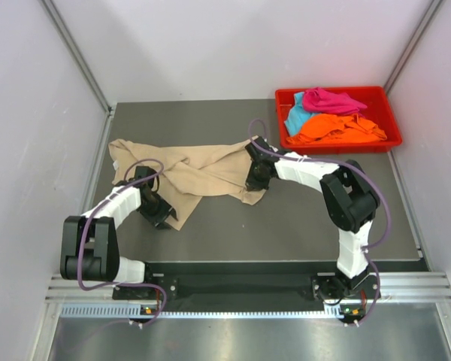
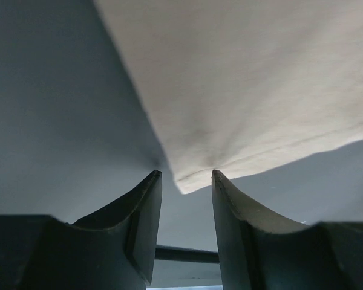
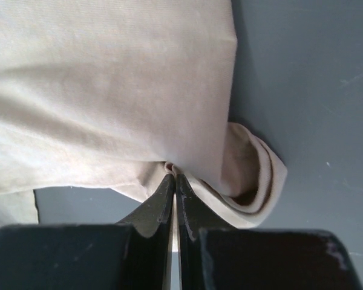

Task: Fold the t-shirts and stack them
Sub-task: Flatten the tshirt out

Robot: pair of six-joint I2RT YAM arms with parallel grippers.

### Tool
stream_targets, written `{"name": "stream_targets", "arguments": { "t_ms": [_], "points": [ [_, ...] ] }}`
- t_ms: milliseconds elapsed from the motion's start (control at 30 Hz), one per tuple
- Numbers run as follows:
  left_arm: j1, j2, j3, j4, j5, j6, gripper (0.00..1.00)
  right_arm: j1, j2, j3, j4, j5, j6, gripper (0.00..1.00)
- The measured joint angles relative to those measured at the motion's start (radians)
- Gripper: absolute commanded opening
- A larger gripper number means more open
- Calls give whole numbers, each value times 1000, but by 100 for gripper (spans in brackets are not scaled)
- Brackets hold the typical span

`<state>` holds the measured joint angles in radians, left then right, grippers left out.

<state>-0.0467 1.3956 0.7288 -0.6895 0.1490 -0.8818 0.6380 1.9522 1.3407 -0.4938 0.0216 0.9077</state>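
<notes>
**Beige t-shirt (image 1: 188, 174) lies crumpled on the table (image 1: 301, 218), with one claw on it and one at its edge.**
Right gripper (image 3: 174, 178): jaws pressed together, pinching a pucker of cloth at the shirt's right edge, beside a curled hem. Left gripper (image 2: 184, 175): jaws spread, a hem corner lying just ahead of the tips, ungripped. Orange t-shirt (image 1: 338, 129), magenta t-shirt (image 1: 327, 100) and teal t-shirt (image 1: 297, 114) lie heaped in the red tray (image 1: 393, 120), far right.

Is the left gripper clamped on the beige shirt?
No, the left gripper is open: its fingers stand apart, and the corner of the beige shirt sits unpinched between their tips.
</notes>
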Motion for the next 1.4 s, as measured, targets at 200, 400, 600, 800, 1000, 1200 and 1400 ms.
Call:
{"name": "stream_targets", "arguments": {
  "t_ms": [200, 400, 600, 800, 1000, 1200, 1400],
  "points": [
    [-15, 0, -20, -43, -43, -50, 41, -1, -48, -35, 0, 17, -30, 0],
    [-40, 6, -20, -47, -74, -83, 38, -2, -76, -54, 6, 23, -42, 0],
    [-46, 28, -14, -48, -77, -106, 28, -2, -87, -58, 9, 26, -51, 0],
    [-48, 53, 4, -48, -79, -107, 22, -2, -90, -58, 8, 27, -66, 0],
    [-52, 87, 37, -52, -73, -86, 0, -2, -102, -58, 8, 30, -87, 0],
    [-53, 87, 163, -72, -213, -46, 0, -13, -85, 55, -37, 32, -162, 0],
    [-52, 75, 565, -11, -414, 66, 0, -105, 4, 426, -44, 47, -257, 0]
  ]
}}
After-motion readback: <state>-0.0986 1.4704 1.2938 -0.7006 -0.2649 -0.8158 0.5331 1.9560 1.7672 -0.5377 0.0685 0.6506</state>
